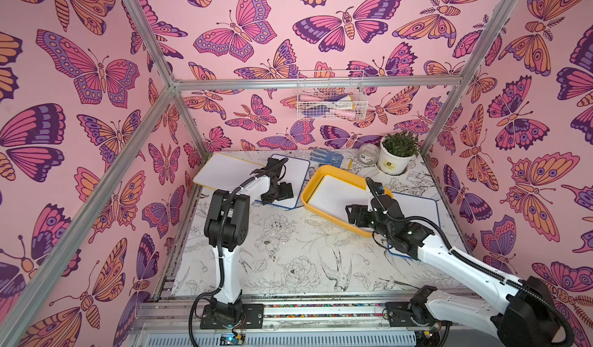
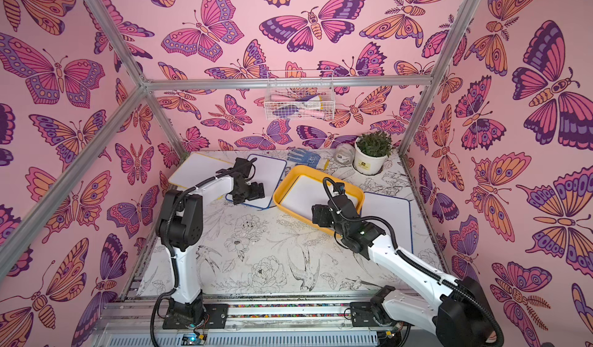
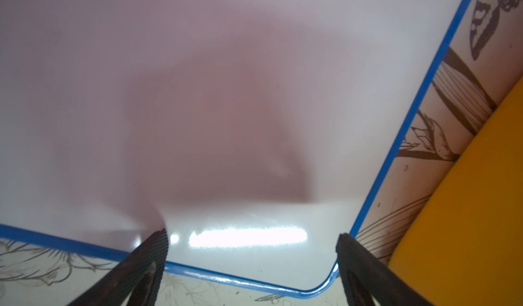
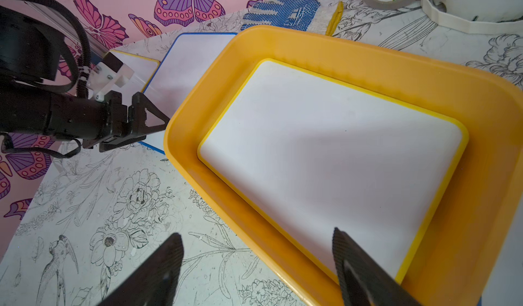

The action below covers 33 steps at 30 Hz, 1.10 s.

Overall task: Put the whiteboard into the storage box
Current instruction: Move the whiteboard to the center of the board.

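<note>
The yellow storage box (image 1: 321, 171) (image 4: 283, 38) lies right of centre, with a yellow-edged whiteboard (image 1: 333, 194) (image 4: 325, 154) flat inside it. My right gripper (image 1: 353, 214) (image 4: 256, 232) is open astride the box's near wall, one finger over the table and the other over that board. My left gripper (image 1: 279, 193) (image 3: 252, 234) hangs open over the near corner of a blue-edged whiteboard (image 1: 296, 172) (image 3: 198, 92) left of the box, holding nothing. Another whiteboard (image 1: 224, 169) lies at the far left. A blue-edged one (image 1: 420, 210) lies right of the box, partly under my right arm.
At the back of the table are a potted plant (image 1: 396, 153), a tape roll (image 1: 368, 154) and a blue-dotted glove (image 1: 327, 157). A white wire basket (image 1: 330, 95) hangs on the back wall. Metal frame posts stand at the table's corners.
</note>
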Each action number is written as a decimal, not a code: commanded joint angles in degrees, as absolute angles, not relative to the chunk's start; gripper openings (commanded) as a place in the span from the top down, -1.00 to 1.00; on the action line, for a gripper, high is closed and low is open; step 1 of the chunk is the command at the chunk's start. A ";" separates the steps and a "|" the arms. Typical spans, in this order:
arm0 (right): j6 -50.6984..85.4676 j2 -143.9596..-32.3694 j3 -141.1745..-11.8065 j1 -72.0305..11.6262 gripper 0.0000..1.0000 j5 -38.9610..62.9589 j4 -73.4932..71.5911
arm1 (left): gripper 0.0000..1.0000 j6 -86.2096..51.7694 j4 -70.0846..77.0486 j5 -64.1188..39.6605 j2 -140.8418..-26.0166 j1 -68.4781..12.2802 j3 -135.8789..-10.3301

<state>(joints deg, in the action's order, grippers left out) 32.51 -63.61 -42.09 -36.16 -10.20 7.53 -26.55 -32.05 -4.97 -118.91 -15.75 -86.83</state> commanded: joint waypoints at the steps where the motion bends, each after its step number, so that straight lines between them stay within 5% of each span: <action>1: 30.43 -62.42 -42.44 -36.65 -0.68 -10.28 8.64 | -0.89 -29.12 -33.38 -5.39 -118.63 -15.10 -83.01; 33: 32.29 -64.04 -45.21 -38.36 -0.66 -6.78 8.83 | -0.87 -40.43 -29.23 -12.61 -91.82 -17.26 -45.77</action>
